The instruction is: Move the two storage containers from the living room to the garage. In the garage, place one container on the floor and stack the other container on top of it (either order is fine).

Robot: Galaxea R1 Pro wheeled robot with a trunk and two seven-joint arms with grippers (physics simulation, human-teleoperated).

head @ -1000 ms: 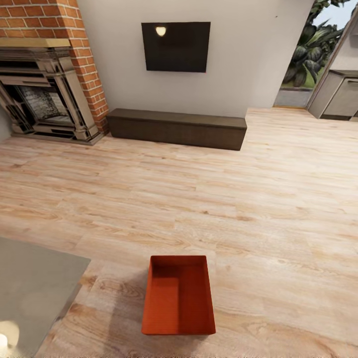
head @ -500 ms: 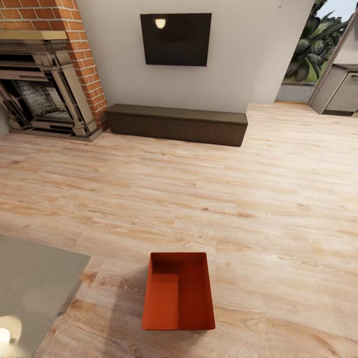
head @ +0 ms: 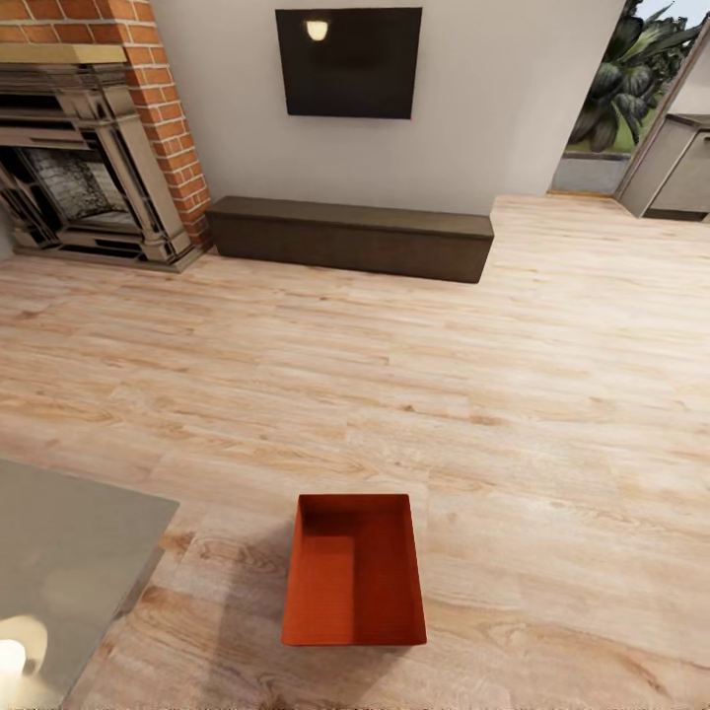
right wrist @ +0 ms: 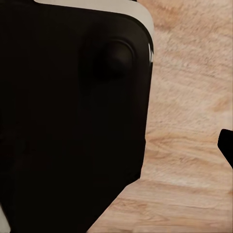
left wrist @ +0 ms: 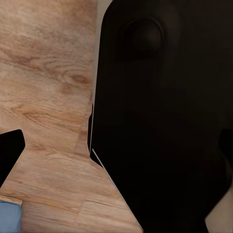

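— One storage container (head: 354, 572) is all I can find: red-orange, lidless, sitting upright on the light wood-plank floor (head: 513, 394) of the living room, near the lower edge of the head view, just beside the corner of the grey desk (head: 69, 562).

— What's cut off?

— The desk runs out of frame at the lower left, with a bright glare on it. The brick fireplace (head: 89, 148) is cropped at the left, but the dark wall screen (head: 348, 61) just fits in at the top. A long brown cabinet (head: 350, 237) stands against the wall, well apart from the container.

— And the fingers?

— Cannot tell whether they're spread or pressed together. Both wrist views show a big black body over planks, with dark slivers at the edges I can't identify.
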